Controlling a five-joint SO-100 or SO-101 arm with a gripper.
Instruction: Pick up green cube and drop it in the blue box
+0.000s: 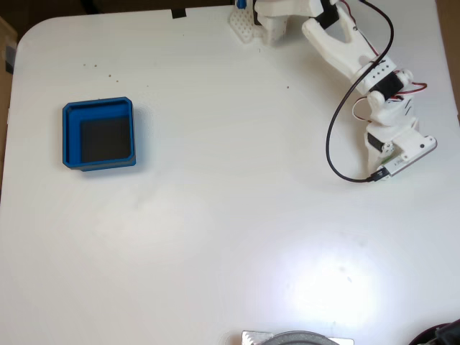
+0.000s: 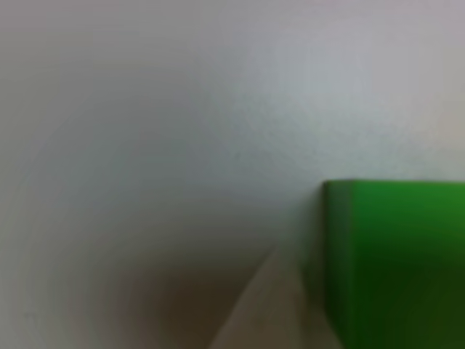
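Note:
The green cube (image 2: 396, 262) shows very close and blurred at the lower right of the other view, resting on the white table. A pale wedge, probably one of my fingers (image 2: 254, 313), lies just to its left. In the fixed view my gripper (image 1: 394, 147) hangs low over the table at the right, its white wrist covering the fingertips and the cube, so its state is unclear. The blue box (image 1: 70, 136), with a dark floor and nothing in it, sits far off at the left of the table.
The arm's base (image 1: 269, 18) stands at the table's top edge. A black cable (image 1: 332, 144) loops out to the left of the wrist. A grey round object (image 1: 298, 338) and a dark object (image 1: 442, 334) sit at the bottom edge.

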